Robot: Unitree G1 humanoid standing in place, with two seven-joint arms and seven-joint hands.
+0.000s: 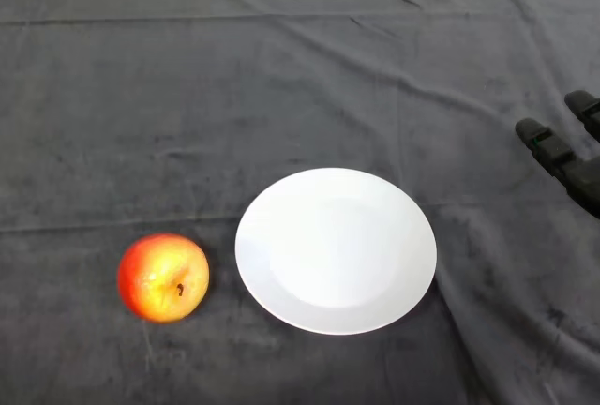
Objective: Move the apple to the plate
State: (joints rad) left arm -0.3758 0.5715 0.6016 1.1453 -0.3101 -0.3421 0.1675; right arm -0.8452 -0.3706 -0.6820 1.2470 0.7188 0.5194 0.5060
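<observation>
You are looking down at a counter [281, 86] that is lying under a dark, wrinkled cloth [487, 330]. The apple [163, 277], red and yellow, is sitting on the cloth at about 8 o'clock from the middle of the view, with its stem pit facing the camera. It is resting just beside the white plate [336, 250], off the plate's 9 o'clock edge and not touching it. The plate is lying flat, slightly below the centre of the view, and is carrying nothing. The black hand [574, 157] is showing at the 3 o'clock edge of the view, well apart from the apple and clear of the plate. Its fingers [548, 145] are stretching out straight toward 10 o'clock, spread apart and gripping nothing.
</observation>
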